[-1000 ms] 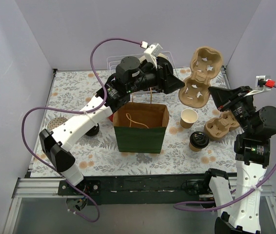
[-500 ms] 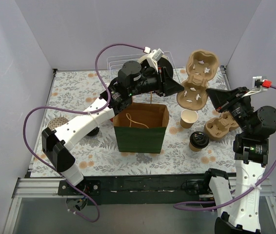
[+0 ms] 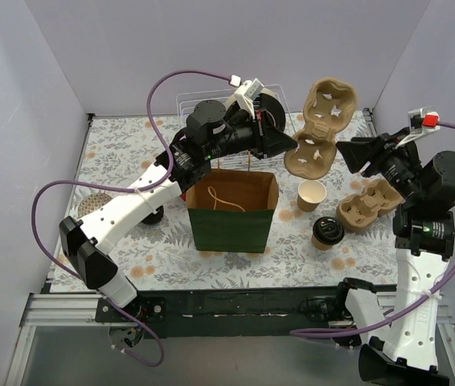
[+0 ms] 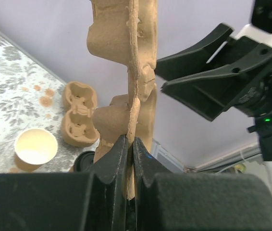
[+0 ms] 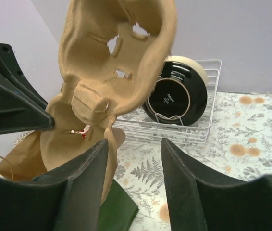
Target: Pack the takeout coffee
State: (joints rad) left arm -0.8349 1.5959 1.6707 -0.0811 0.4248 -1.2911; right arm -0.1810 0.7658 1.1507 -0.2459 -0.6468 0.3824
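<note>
Carrier (image 3: 317, 129) clamped by its rim in our left gripper (image 4: 130, 143), airborne near the paper bag (image 3: 231, 215); our right gripper (image 5: 135, 144) sits wide open beside it.

The left gripper (image 3: 290, 145) holds a cup carrier (image 3: 321, 121) aloft, right of the bag (image 3: 232, 217). The right gripper (image 3: 348, 154) gapes just beside it.
</note>
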